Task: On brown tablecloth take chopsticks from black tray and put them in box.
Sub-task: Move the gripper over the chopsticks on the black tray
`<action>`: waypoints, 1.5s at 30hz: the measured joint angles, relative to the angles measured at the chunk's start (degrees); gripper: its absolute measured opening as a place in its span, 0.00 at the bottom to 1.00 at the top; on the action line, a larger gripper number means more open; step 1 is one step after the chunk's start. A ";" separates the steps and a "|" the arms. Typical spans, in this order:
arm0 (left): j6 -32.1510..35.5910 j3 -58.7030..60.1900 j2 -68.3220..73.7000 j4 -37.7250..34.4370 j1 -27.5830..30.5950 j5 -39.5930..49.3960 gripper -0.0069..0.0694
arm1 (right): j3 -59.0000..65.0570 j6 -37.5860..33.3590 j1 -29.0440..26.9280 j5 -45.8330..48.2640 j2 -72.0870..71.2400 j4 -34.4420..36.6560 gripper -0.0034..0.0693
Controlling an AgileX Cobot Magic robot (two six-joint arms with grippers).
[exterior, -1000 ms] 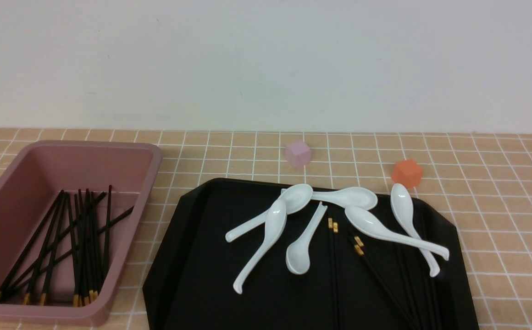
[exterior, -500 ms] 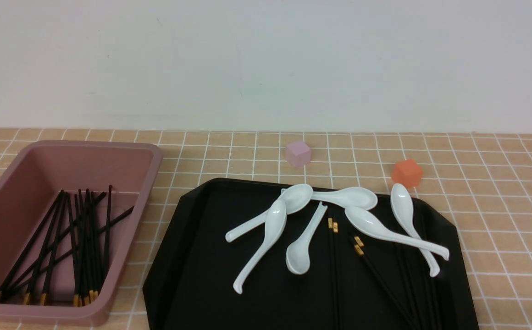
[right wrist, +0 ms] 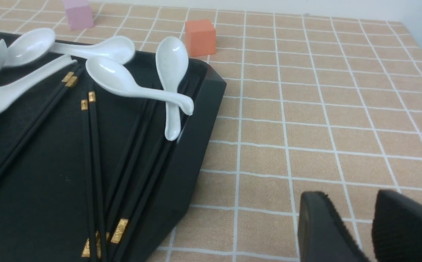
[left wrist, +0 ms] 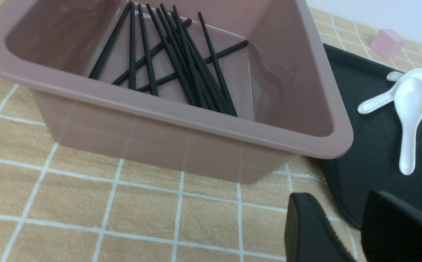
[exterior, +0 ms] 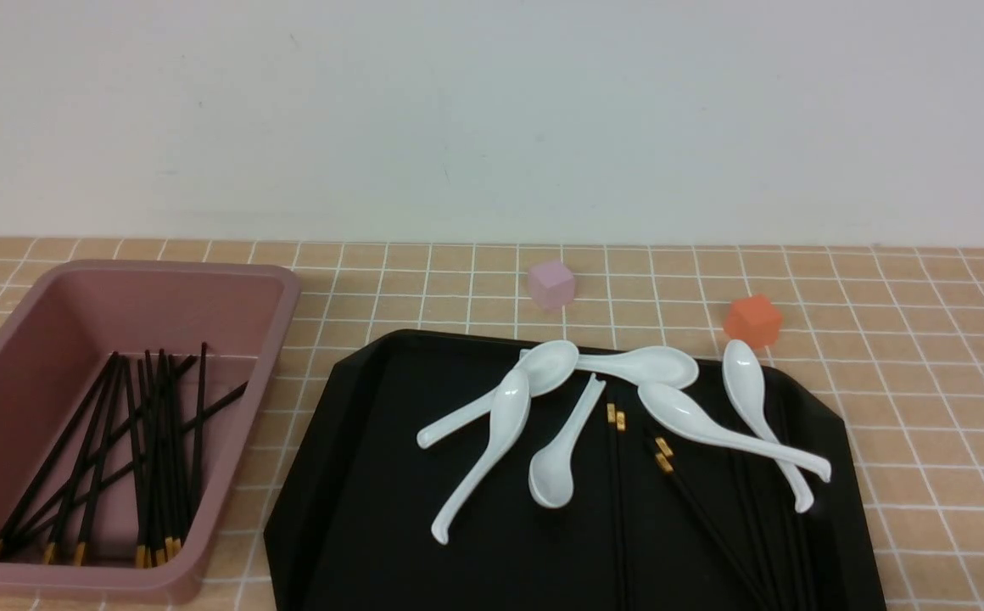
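Note:
Several black chopsticks with gold bands lie on the right half of the black tray, partly under white spoons. They also show in the right wrist view. Several more chopsticks lie in the pink box at the left, on the brown tablecloth. Neither gripper shows in the front view. My left gripper is open and empty over the cloth, near the box's front corner and the tray's edge. My right gripper is open and empty over the cloth, beside the tray.
Several white ceramic spoons lie across the middle and back of the tray, two of them over the chopsticks. A small pink cube and an orange cube stand on the cloth behind the tray. A white wall rises behind the table.

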 joint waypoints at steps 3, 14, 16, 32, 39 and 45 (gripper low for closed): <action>0.00 0.00 0.00 0.00 0.00 0.00 0.40 | 0.00 0.08 0.00 0.00 0.00 0.34 0.38; 0.00 0.00 0.00 0.00 0.00 0.00 0.40 | 0.41 17.46 0.00 -10.31 0.00 31.05 0.38; 0.00 0.00 0.00 0.00 0.00 0.00 0.40 | 0.41 18.87 0.00 -12.29 0.00 35.70 0.38; 0.00 0.00 0.00 0.00 0.00 0.00 0.40 | -32.56 -1.30 0.30 6.19 21.23 29.49 0.04; 0.00 0.00 0.00 0.00 0.00 0.00 0.40 | -43.48 -13.13 5.43 33.32 60.18 37.27 0.05; 0.00 0.00 0.00 0.00 0.00 0.00 0.40 | -51.63 -10.54 21.86 27.94 82.70 35.87 0.05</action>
